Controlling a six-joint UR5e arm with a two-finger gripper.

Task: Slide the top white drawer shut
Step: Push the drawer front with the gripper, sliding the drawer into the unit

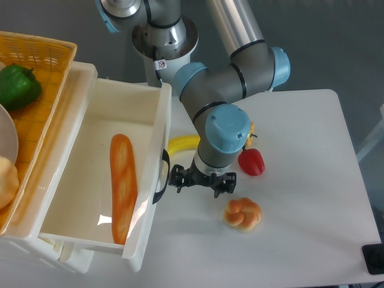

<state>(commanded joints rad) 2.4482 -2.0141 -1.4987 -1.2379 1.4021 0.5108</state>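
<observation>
The top white drawer stands pulled far out over the table, a deep glossy tray with a long baguette lying inside. Its black curved handle is on the front face, toward the arm. My gripper hangs low over the table just right of that handle, with a narrow gap between its left edge and the handle. Seen from above, the black fingers are visible below the blue wrist, wide open and empty.
An orange wicker basket with a green pepper sits on the cabinet at the left. On the table lie a banana, a red pepper and a knotted bun, all close to my gripper.
</observation>
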